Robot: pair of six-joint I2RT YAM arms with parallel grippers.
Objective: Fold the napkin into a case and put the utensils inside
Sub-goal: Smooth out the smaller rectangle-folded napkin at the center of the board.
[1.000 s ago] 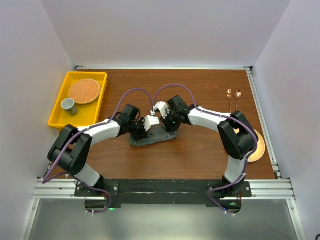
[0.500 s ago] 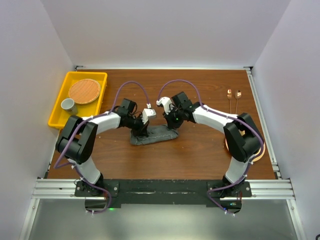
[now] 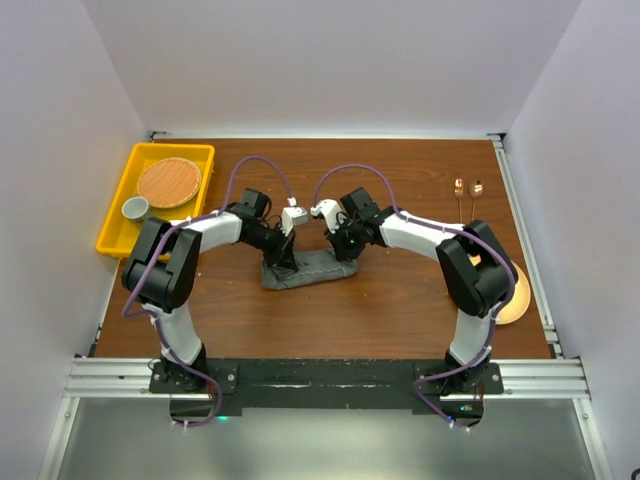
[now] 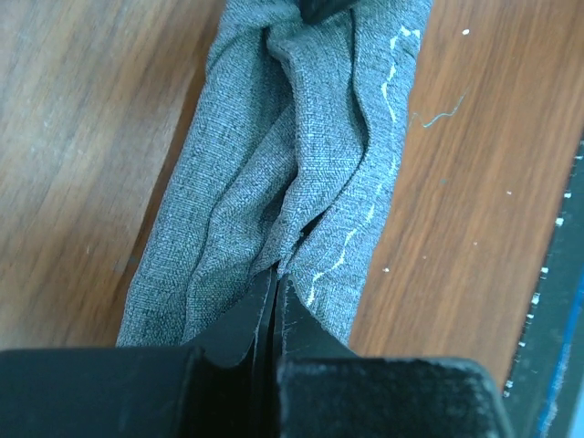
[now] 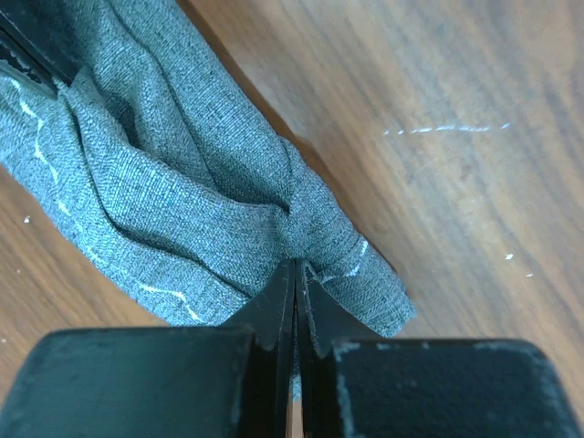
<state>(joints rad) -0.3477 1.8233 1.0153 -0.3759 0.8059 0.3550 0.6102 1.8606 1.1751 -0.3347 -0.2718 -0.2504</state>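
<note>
The dark grey napkin (image 3: 308,269) lies bunched into a long crumpled roll at the middle of the table, its light hem (image 4: 388,119) running along one side. My left gripper (image 3: 284,255) is shut on a fold at the roll's left end (image 4: 275,274). At the right end my right gripper (image 3: 343,249) pinches gathered cloth (image 5: 297,265). The napkin (image 5: 182,201) wrinkles between the two grips. Two copper utensils (image 3: 466,196) lie side by side at the far right of the table, away from both grippers.
A yellow tray (image 3: 112,205) at the back left holds a round woven mat (image 3: 168,182) and a small grey cup (image 3: 135,208). A yellow-orange plate (image 3: 515,292) sits at the right edge, partly under my right arm. White walls close in the table.
My left arm has swung its elbow up and back, and its gripper has shifted slightly toward the far side while holding the cloth. The right gripper and the napkin have barely moved.
</note>
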